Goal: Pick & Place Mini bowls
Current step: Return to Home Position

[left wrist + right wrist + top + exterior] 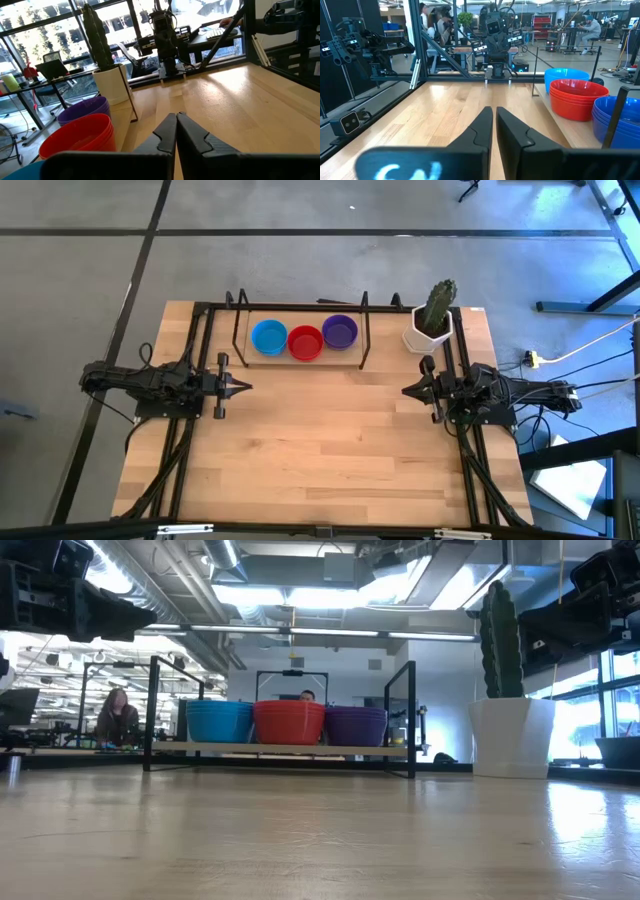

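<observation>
Three stacks of mini bowls stand side by side at the table's far side: blue [269,337], red [305,342] and purple [340,332]. Their bases rest on a low wooden shelf [280,748] inside a black metal frame. My left gripper [245,388] hovers level by the left edge, shut on nothing, pointing toward the table's middle. The red stack [80,137] and the purple stack [82,110] show beside it in the left wrist view. My right gripper [407,391] hovers level by the right edge, facing the left one, also shut on nothing.
A green cactus in a white pot [433,320] stands at the far right corner, close to my right arm. The black frame's uprights [363,330] rise around the bowl stacks. Bare wooden tabletop [320,440] stretches between the two grippers and toward the near edge. People sit in the room beyond.
</observation>
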You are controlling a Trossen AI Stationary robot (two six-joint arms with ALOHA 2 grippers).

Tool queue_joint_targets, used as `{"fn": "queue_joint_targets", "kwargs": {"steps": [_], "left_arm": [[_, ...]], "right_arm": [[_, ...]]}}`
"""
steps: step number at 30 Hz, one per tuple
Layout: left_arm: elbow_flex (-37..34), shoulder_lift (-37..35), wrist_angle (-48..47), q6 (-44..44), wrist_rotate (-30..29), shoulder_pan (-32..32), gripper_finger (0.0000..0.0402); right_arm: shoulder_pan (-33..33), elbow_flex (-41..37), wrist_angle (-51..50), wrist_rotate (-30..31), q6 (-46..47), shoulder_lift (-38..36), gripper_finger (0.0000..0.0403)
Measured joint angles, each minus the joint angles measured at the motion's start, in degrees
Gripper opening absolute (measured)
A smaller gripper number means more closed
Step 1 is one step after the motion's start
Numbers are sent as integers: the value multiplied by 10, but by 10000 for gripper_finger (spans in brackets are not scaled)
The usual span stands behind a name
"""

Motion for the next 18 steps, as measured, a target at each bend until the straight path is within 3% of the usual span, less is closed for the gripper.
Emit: {"fn": "queue_joint_targets", "kwargs": {"steps": [18], "left_arm": [[0, 0, 0, 0, 0, 0, 4]], "right_arm": [[0, 0, 0, 0, 0, 0, 26]]}}
